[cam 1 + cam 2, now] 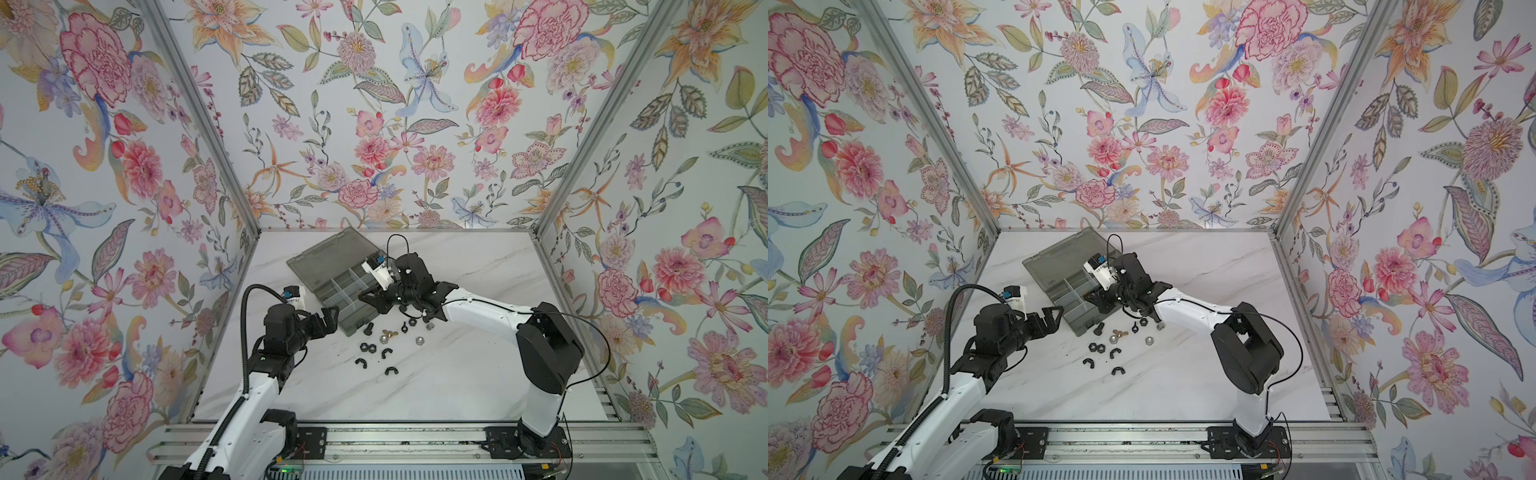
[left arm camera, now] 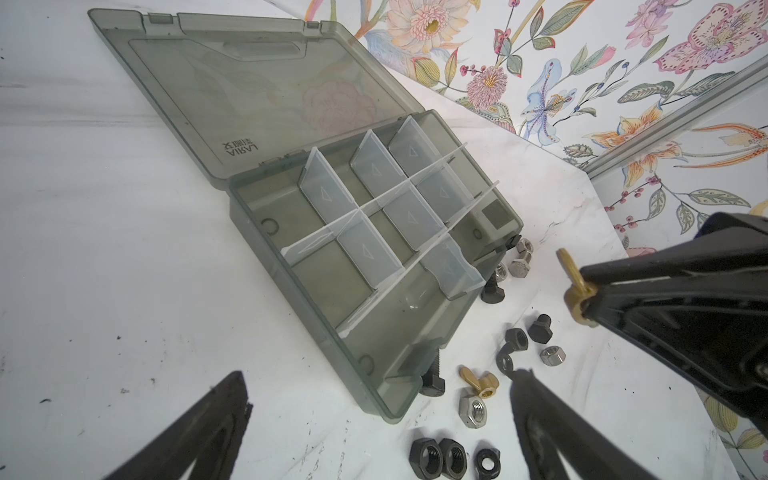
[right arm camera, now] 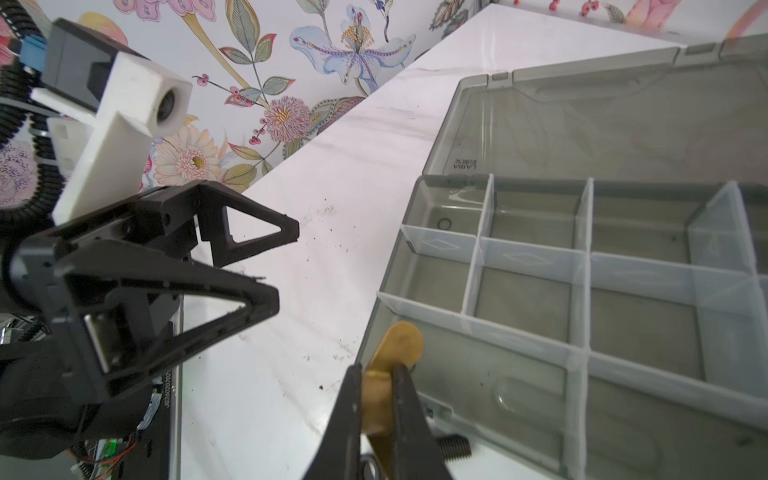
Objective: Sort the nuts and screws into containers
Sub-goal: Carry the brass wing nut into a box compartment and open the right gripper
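Right gripper [image 3: 376, 399] was clamped hard on a brass wing nut [image 3: 399, 345], one wing poking out past the fingertips! It hung over the open box [image 2: 245, 232], near its edge, the nut clear of the dividers [image 3: 469, 282]. Which of the compartments [image 3: 519, 299] lay under it could not be told. The lid [image 1: 328, 255] lay swung back behind the box. Left gripper [image 3: 286, 262] hovered just beside the box's left corner, jaws spread wide, nothing between them. And down on the table [image 1: 457, 374], right in front of the box, the rest sat loose: a second wing nut [image 2: 480, 380], black hex nuts [image 2: 440, 457], silver nuts [image 2: 471, 409], black winged pieces [image 1: 361, 363]. There were black bolts [image 2: 492, 293] just beside the front wall, with a silver bolt [image 2: 519, 266] near them.
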